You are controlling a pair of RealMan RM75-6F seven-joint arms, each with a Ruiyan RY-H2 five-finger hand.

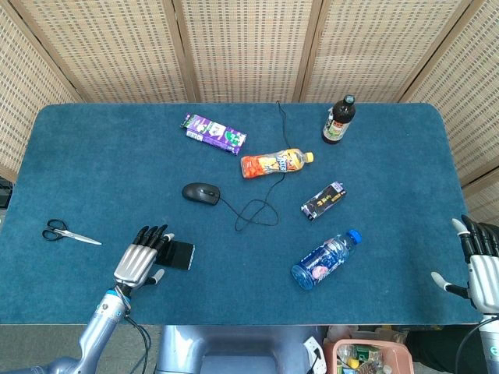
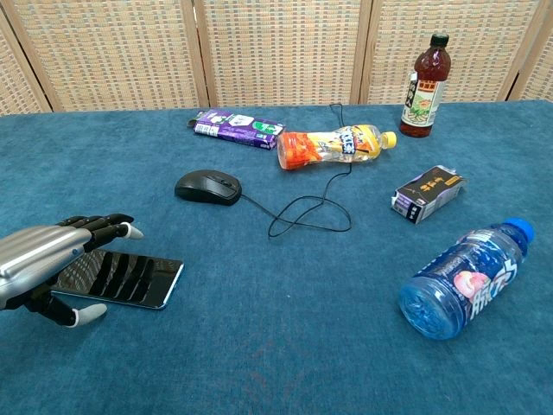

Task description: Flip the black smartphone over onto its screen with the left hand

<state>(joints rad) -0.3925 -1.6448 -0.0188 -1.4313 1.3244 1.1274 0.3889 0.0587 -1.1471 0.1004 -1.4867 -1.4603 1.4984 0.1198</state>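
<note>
Chest view: left hand point(image 2: 43, 259) over black smartphone point(image 2: 121, 280), fingers spread, seemingly ungripped; wrist cropped at nine o'clock.

The table point(image 1: 234, 280) is covered with a matt blue cloth, a little fuzzy. The black smartphone point(image 2: 130, 278) has a glossy glass face that mirrors the fingers. The left hand point(image 2: 43, 259) has a smooth silvery metal-looking back and dark fingers point(image 2: 99, 226) with pale tips. At 3 o'clock from the phone, the blue bottle point(image 2: 467, 277) is clear shiny plastic. The mouse point(image 2: 207, 187) is dull black plastic.
</note>
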